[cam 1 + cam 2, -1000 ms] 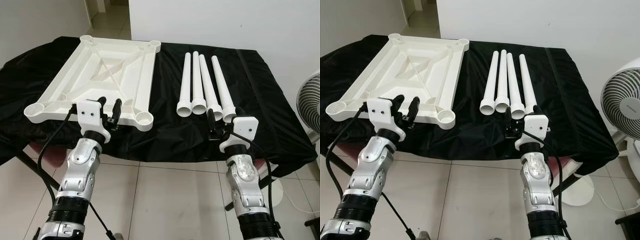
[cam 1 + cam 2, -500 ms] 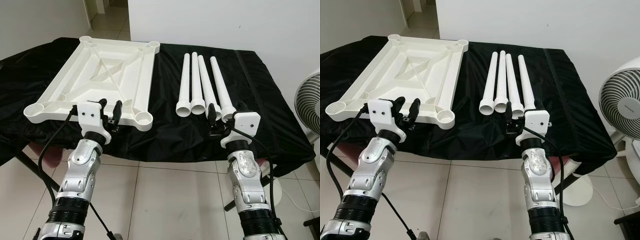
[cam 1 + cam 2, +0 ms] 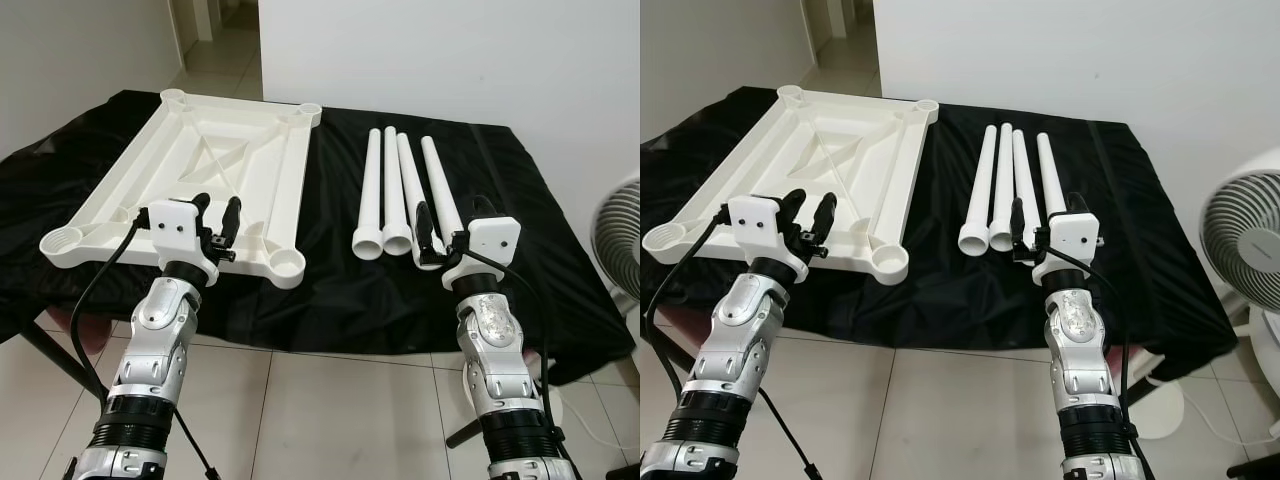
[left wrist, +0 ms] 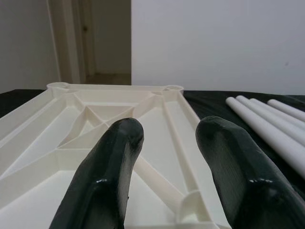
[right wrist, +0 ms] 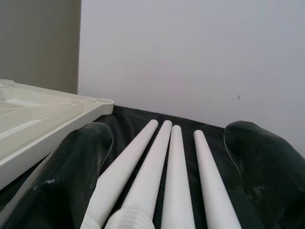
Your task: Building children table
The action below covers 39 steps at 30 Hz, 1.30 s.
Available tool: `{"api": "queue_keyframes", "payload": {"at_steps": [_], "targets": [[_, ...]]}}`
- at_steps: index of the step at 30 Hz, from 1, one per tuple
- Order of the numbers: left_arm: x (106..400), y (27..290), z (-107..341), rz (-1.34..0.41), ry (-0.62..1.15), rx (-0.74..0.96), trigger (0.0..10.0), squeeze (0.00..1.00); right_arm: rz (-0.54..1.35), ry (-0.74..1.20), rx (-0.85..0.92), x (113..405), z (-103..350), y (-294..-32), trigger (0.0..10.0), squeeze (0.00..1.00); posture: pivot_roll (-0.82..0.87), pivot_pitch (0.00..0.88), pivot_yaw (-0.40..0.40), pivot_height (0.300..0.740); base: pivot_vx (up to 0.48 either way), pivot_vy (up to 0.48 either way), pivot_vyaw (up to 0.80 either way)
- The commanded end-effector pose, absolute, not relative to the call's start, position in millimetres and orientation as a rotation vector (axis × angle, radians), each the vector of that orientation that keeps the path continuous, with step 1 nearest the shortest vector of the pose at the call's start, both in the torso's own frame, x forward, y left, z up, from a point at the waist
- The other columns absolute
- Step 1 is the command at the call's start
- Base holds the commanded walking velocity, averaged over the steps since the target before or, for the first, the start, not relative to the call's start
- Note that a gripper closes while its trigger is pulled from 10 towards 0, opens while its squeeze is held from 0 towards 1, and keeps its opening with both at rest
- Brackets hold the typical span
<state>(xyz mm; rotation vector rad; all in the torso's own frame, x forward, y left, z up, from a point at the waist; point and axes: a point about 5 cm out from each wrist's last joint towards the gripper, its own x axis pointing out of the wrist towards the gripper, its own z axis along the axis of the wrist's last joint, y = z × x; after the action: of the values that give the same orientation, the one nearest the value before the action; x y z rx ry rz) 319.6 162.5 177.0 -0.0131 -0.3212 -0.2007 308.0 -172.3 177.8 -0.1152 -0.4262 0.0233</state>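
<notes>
Since a second ago the right hand (image 3: 446,232) has come forward from the desk's near edge and now sits over the wide near ends of the four white legs (image 3: 398,189), its two black fingers spread apart around the right-hand pair and grasping nothing. The left hand (image 3: 216,221) has eased a little further in over the near rim of the white tabletop (image 3: 190,170), fingers likewise released and apart, holding nothing.

The tabletop lies upside down on the black cloth (image 3: 500,200) covering the desk, ribs and four corner sockets facing up. Just to its right, apart from it, the four legs lie side by side, touching or nearly so, wide ends toward the robot and narrow tips toward the wall. In the right wrist view the legs (image 5: 162,167) run away between the two fingers (image 5: 71,176); in the left wrist view the tabletop's ribbed underside (image 4: 157,124) lies beyond the fingers (image 4: 109,171). Right of the legs, off the desk, stands a white fan (image 3: 1245,250).
</notes>
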Motion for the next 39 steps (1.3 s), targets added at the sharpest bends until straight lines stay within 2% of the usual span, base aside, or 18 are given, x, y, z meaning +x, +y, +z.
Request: {"api": "queue_keyframes", "payload": {"at_steps": [1, 14, 20, 29, 34, 39], "targets": [[319, 160, 177, -0.234, -0.324, -0.013, 10.0, 0.00, 0.021, -0.421, -0.110, 309, 176, -174, 10.0, 0.00, 0.14, 0.000, -0.034, 0.740, 0.281, 0.000, 0.00], [318, 161, 178, -0.226, -0.328, -0.017, 10.0, 0.00, 0.025, -0.422, -0.119, 309, 177, -176, 10.0, 0.00, 0.14, 0.000, -0.039, 0.740, 0.280, 0.000, 0.00], [319, 158, 179, -0.247, -0.314, -0.049, 10.0, 0.00, 0.028, -0.424, -0.121, 311, 178, -176, 10.0, 0.00, 0.15, 0.005, -0.046, 0.740, 0.000, 0.000, 0.00], [321, 139, 187, -0.429, -0.279, 0.029, 10.0, 0.00, 0.003, -0.393, -0.113, 324, 186, -182, 10.0, 0.00, 0.14, 0.030, -0.058, 0.740, 0.000, 0.000, 0.00], [322, 134, 186, -0.470, -0.253, -0.010, 10.0, 0.00, -0.014, -0.360, -0.095, 329, 188, -184, 10.0, 0.00, 0.12, 0.044, -0.049, 0.740, 0.000, 0.000, 0.00], [322, 118, 184, -0.553, -0.160, -0.096, 10.0, 0.00, -0.044, -0.256, -0.031, 343, 188, -184, 10.0, 0.00, 0.09, 0.059, -0.027, 0.740, 0.000, 0.000, 0.00]]}}
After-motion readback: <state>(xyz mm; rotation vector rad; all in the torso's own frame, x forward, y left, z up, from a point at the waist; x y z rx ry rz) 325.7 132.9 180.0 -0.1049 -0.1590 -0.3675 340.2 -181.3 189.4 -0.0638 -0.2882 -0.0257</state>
